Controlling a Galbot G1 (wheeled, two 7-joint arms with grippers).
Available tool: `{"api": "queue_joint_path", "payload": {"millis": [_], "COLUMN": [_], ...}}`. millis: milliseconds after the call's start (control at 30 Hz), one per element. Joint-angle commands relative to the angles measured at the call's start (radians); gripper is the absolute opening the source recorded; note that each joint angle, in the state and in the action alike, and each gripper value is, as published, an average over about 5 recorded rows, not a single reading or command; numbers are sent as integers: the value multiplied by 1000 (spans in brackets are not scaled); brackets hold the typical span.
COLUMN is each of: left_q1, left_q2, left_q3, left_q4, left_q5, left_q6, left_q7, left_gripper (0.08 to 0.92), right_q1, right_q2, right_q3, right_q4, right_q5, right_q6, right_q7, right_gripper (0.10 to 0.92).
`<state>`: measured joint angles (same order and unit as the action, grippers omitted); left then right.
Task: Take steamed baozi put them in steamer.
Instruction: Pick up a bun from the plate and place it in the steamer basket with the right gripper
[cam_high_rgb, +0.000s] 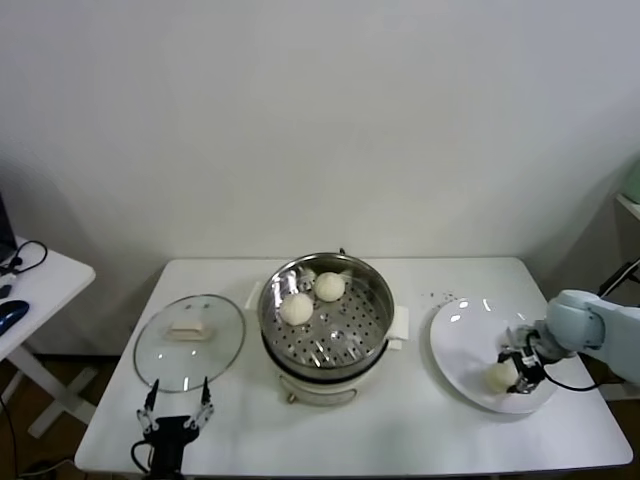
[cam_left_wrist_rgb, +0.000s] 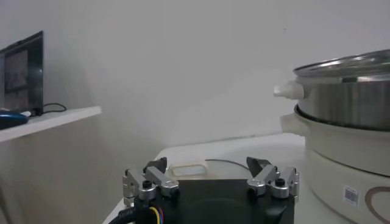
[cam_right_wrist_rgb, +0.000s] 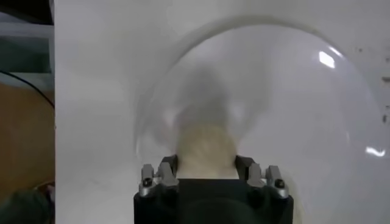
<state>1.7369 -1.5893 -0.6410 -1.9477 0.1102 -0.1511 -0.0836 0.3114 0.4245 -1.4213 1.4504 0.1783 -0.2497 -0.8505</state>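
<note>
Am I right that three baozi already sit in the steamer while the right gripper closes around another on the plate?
Not quite: the head view shows two baozi in the steamer, not three. The right gripper is around another baozi on the plate.

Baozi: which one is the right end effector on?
The baozi on the plate, between the right end effector fingers. Two others sit in the steamer.

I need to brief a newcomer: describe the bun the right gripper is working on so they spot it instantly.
Find the white plate right of the steamer. On its near edge lies a bun between the right gripper's fingers. Two other buns sit in the steamer.
</note>
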Motion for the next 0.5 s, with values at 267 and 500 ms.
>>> {"api": "queue_joint_path", "payload": {"millis": [267,500], "left_q1": [-7,-13], "left_q2": [-15,-24], "left_q3": [5,2], "left_q4": [7,14], "left_q5": [25,27], "left_q6": [7,5], "left_q7": [-3,-10], "left_gripper": [823,823], "right_q1": [939,1006], "right_q2": [249,351], "right_q3": [-437,-225], "right_q4": [87,238], "right_q5": [188,201], "right_q6": [294,434], "right_q7": [-167,-231], "right_gripper": [636,640]}}
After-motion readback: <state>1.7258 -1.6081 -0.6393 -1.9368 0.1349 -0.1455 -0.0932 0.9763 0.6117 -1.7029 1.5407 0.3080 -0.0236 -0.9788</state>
